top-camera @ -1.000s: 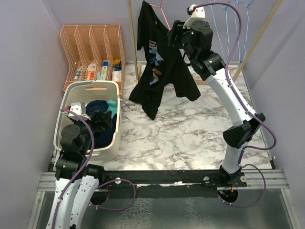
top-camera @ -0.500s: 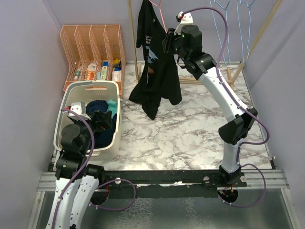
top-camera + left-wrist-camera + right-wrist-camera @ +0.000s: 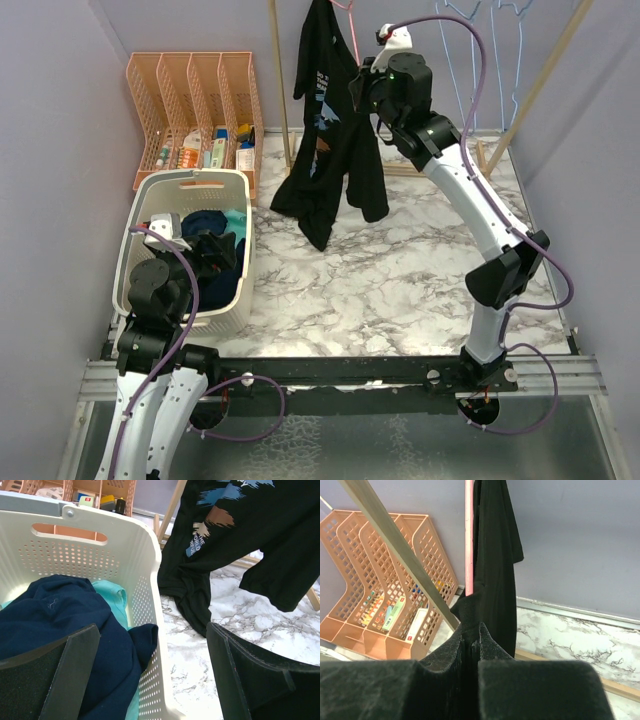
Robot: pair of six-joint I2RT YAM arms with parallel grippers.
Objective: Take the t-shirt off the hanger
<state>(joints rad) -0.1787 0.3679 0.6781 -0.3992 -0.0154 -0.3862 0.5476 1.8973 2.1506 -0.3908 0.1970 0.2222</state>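
Up at the wooden rack (image 3: 281,90), your right pincer (image 3: 471,642) looks clamped shut on a fold of the black t-shirt (image 3: 335,150), whose length drops straight down from the pink hanger (image 3: 468,535) directly ahead of it, while your left pincer (image 3: 150,632) gapes wide and empty over the laundry basket (image 3: 195,178), well apart.

Marble table (image 3: 400,280): laundry basket (image 3: 228,316), file rack (image 3: 190,80)

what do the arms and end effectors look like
Left arm and right arm: white tubular links, chunky black joints, a looping purple cable each. Left end effector and right end effector: two broad flat black fingers, matte fuzzy faces.
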